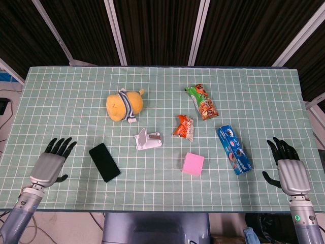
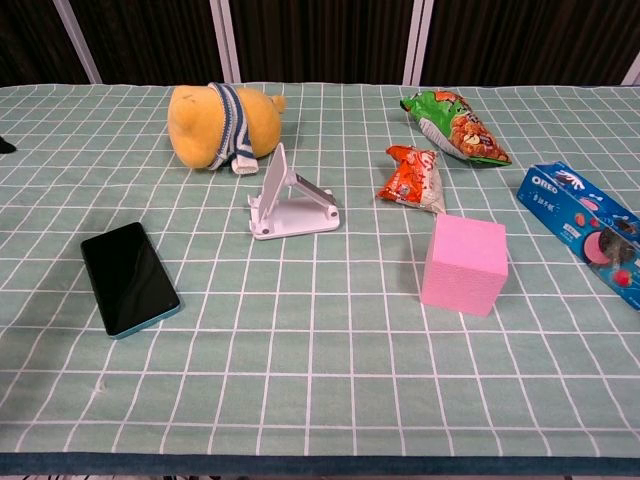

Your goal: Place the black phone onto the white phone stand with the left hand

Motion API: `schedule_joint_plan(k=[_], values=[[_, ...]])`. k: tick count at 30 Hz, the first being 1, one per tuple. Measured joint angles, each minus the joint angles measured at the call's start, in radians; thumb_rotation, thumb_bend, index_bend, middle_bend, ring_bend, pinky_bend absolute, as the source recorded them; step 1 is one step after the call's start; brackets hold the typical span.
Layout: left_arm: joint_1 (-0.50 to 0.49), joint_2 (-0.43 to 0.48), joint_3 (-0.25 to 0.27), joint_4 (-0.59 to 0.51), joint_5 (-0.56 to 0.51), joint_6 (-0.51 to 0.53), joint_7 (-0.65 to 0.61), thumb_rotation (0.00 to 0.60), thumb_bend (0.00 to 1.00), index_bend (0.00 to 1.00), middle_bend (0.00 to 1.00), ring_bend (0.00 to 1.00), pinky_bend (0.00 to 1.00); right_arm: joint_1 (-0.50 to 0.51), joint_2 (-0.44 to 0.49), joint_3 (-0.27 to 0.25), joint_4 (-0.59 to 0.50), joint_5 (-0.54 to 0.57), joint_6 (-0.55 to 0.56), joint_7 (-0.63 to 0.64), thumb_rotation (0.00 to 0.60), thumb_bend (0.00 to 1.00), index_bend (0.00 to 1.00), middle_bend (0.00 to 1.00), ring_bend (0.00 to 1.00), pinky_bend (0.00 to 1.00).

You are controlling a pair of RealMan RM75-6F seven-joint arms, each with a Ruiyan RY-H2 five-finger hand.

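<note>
The black phone (image 1: 104,162) (image 2: 129,277) lies flat, screen up, on the green checked cloth near the front left. The white phone stand (image 1: 148,140) (image 2: 290,198) is upright and bare, a little to the phone's right and further back. My left hand (image 1: 51,163) hovers over the table's front left corner, just left of the phone, fingers spread and holding nothing. My right hand (image 1: 286,170) is at the table's front right edge, fingers also spread and holding nothing. In the chest view only a dark fingertip (image 2: 5,146) shows at the left border.
A yellow plush toy (image 1: 124,104) sits behind the stand. An orange snack packet (image 1: 184,127), a green snack bag (image 1: 202,101), a pink block (image 1: 193,163) and a blue Oreo box (image 1: 233,149) lie to the stand's right.
</note>
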Motion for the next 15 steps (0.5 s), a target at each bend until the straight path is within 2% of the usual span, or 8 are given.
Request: schedule_joint_plan(k=[7,15], values=[[-0.163,0.003,-0.028,0.011,-0.047,-0.200,0.137,0.600,0.08,0.02,0.02,0.00,0.00,-0.001,-0.002,0.002,-0.003,0.009,0.001,-0.006,0.600,0.37,0.00,0.00,0.00,0.14],[-0.272,-0.022,-0.036,0.033,-0.131,-0.323,0.198,0.600,0.08,0.11,0.08,0.00,0.00,0.000,-0.002,0.002,-0.001,0.010,0.000,-0.003,0.600,0.37,0.00,0.00,0.00,0.14]])
